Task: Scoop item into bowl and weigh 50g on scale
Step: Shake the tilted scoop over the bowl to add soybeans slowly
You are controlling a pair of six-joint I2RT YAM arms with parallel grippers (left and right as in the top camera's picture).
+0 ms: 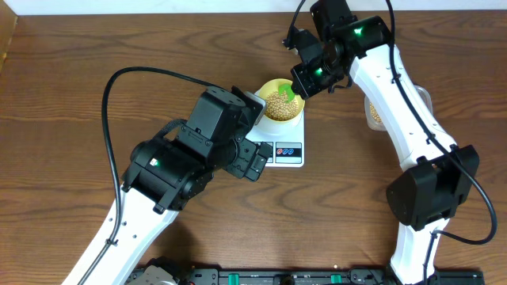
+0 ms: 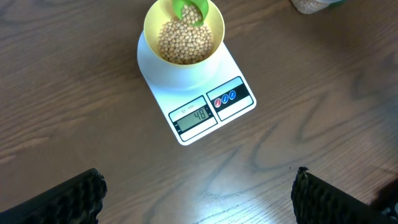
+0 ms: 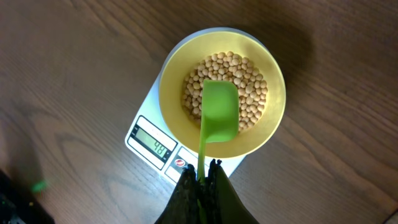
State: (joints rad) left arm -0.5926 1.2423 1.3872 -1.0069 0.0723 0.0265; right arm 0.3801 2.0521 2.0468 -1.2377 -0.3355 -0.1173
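Closest in, the right hand (image 3: 200,180) is clenched on the handle of a green scoop (image 3: 219,112), whose blade hangs over the beans (image 3: 245,81) heaped in the pale-yellow bowl (image 3: 173,99). That bowl sits on the white scale (image 2: 239,107), its display reading what looks like 48. Off to the side, the left hand (image 2: 199,186) hovers released above the wooden surface (image 2: 62,93), holding nothing. I'd judge the job nearly done: only a few more beans are wanted to reach fifty.
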